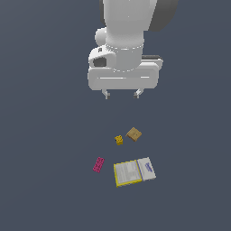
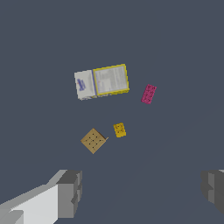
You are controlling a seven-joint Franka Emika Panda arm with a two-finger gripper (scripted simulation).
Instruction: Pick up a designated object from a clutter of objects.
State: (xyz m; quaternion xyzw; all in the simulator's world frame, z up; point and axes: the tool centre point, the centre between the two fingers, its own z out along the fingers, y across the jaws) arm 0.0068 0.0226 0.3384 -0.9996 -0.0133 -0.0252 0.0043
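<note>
Overhead, the gripper [image 1: 122, 94] hangs empty, jaws spread wide, only its fingertips visible below the bulky wrist. From the exterior view's left lie a pink brick [image 1: 98, 164], the small yellow block [image 1: 119, 140], a tan square piece [image 1: 134, 134], then a single box, part yellow-edged and part white. Open bench [image 1: 45, 158] surrounds the block.
</note>
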